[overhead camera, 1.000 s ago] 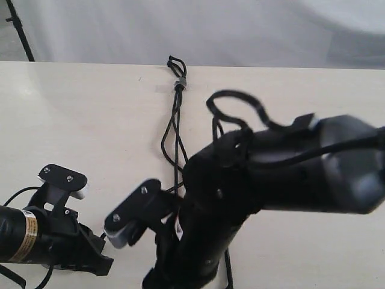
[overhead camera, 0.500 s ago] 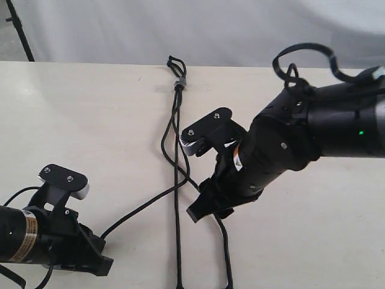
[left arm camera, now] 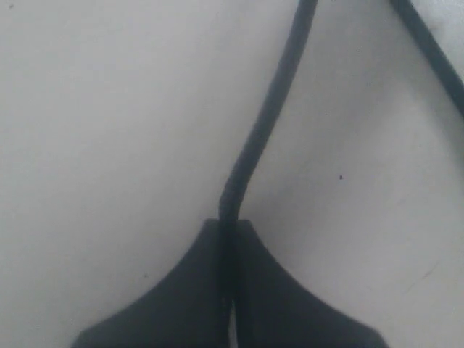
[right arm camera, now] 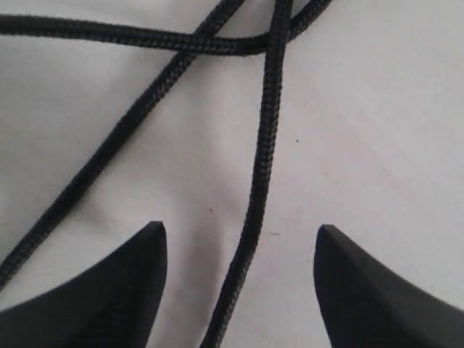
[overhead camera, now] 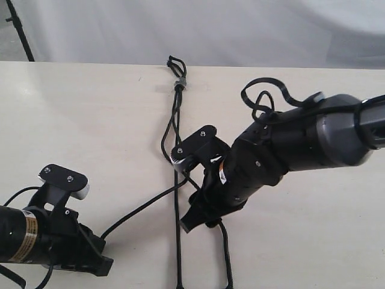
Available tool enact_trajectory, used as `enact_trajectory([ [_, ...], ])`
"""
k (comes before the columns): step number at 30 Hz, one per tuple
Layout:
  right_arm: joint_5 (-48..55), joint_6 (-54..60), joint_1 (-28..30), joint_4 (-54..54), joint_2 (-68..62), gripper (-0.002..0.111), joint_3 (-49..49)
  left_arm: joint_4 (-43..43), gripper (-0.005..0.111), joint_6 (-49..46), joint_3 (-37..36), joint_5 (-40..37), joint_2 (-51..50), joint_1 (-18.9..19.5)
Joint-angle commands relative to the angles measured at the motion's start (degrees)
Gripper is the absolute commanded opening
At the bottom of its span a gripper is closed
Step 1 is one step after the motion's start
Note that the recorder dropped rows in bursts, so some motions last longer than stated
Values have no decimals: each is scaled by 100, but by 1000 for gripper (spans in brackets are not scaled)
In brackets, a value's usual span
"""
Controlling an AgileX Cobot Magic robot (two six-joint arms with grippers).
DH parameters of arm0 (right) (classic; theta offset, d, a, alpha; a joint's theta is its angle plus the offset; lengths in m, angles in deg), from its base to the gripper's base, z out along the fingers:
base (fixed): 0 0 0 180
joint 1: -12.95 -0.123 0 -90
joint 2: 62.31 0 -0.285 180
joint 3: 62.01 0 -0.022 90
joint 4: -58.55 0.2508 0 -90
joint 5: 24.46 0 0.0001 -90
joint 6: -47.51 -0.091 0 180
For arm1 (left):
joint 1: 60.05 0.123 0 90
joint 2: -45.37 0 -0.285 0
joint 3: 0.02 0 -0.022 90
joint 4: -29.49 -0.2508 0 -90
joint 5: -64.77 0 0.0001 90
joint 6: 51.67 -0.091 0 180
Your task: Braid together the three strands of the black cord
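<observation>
Your left claw (left arm camera: 226, 226) clamps one strand (left arm camera: 268, 116), right claw (right arm camera: 239, 228) sits apart over a second strand (right arm camera: 264, 145) on the counter (overhead camera: 72, 120); the cord (overhead camera: 178, 114) looks light and floppy, so grab below the crossing.

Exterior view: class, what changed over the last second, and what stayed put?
The right gripper swung from the bottom centre off to the right, then eased back left, open, over one strand. The left gripper stayed shut on its strand; the band did not move.
</observation>
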Motion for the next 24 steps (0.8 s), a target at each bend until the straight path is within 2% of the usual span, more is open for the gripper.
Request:
enact_trajectory([
  [1,-100,337,33,-8,-152,51,17,-1,0,38,-46,-21,0,-30],
  [2,-100,412,33,-8,-182,46,17,-1,0,38,-46,-21,0,-30],
  [7,110,487,33,1,-184,-1,17,-103,0,38,-57,7,0,-30],
  [16,795,344,18,149,329,-1,22,-125,0,40,-277,148,0,-30],
  [24,508,344,18,81,365,-1,469,-324,0,140,-277,453,9,-30],
])
